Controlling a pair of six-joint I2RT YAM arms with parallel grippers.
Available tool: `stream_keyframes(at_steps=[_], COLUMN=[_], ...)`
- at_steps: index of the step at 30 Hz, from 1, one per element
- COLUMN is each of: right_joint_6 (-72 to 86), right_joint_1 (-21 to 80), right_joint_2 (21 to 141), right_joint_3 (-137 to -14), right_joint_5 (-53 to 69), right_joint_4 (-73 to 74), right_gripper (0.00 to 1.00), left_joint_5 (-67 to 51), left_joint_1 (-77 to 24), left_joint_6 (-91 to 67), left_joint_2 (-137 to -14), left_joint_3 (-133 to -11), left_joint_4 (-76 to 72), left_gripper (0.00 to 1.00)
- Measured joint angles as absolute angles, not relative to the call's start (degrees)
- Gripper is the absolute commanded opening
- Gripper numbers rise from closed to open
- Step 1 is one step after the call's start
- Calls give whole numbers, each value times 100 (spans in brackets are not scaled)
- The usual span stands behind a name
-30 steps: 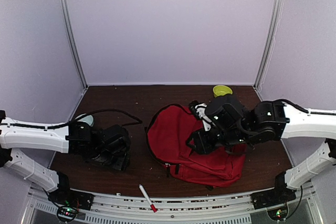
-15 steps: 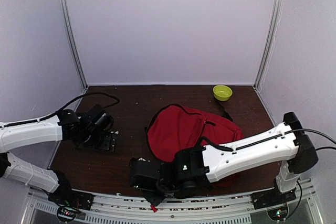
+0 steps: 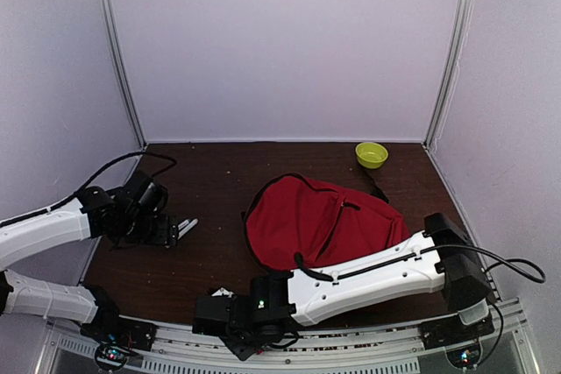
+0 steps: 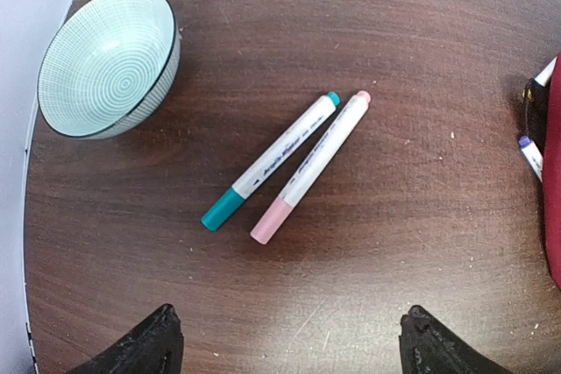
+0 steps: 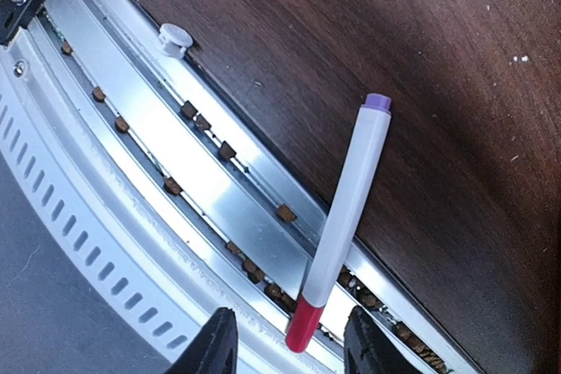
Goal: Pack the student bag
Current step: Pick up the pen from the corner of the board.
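Pale lilac walls close in a dark brown table (image 3: 219, 181). At the far left the left claw (image 4: 289, 341) hangs above the wood with its two fingers wide apart and holds nothing. Ahead of it stands a pale green bowl (image 4: 110, 63), and to the right of the bowl two pens lie side by side, nearly touching: one with a teal cap (image 4: 272, 161) and one with a pink cap (image 4: 311, 166). Both lie on a slant across the line between the fingers. More to the right, at the near edge of the table, the right arm reaches across its own front. The right claw (image 5: 287, 346) is also apart, and the red cap of a third pen (image 5: 351, 199) sits just between its fingertips. This pen lies half on the wood and half over the metal rail (image 5: 175, 155), and its long axis runs away from the claw toward the table. I judge that only a closing is needed, because the fingers stand on each side of the cap. The red backpack (image 3: 307, 216) lies behind and to the right of this claw, in the middle of the table, so the right arm is the nearer one to carry the pen there. A small yellow-green bowl (image 3: 371, 154) stands at the far right corner.
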State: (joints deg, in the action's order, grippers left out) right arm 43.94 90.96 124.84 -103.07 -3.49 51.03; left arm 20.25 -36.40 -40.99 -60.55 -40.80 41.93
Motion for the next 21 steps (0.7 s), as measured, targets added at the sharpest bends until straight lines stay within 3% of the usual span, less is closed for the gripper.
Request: stream_keyframes(at_steps=[11, 18, 21], right_joint_6=[4504, 4545, 4587], right_joint_1=[8993, 8960, 8954], right_joint_2=[13076, 13301, 13305], right_joint_3=[-10569, -10975, -11002], right_joint_5=[-169, -106, -108], right_joint_4=[5470, 5616, 5666], right_gripper=[35, 6, 0], left_joint_5=[2016, 2016, 2014], left_joint_1=[-3566, -3559, -3559], left_joint_6=[-3988, -3966, -3927], left_joint_2=[-5686, -5400, -5315], left_joint_3=[-3977, -3835, -3824], left_joint_4=[4136, 4139, 4139], left_gripper=[88, 87, 87])
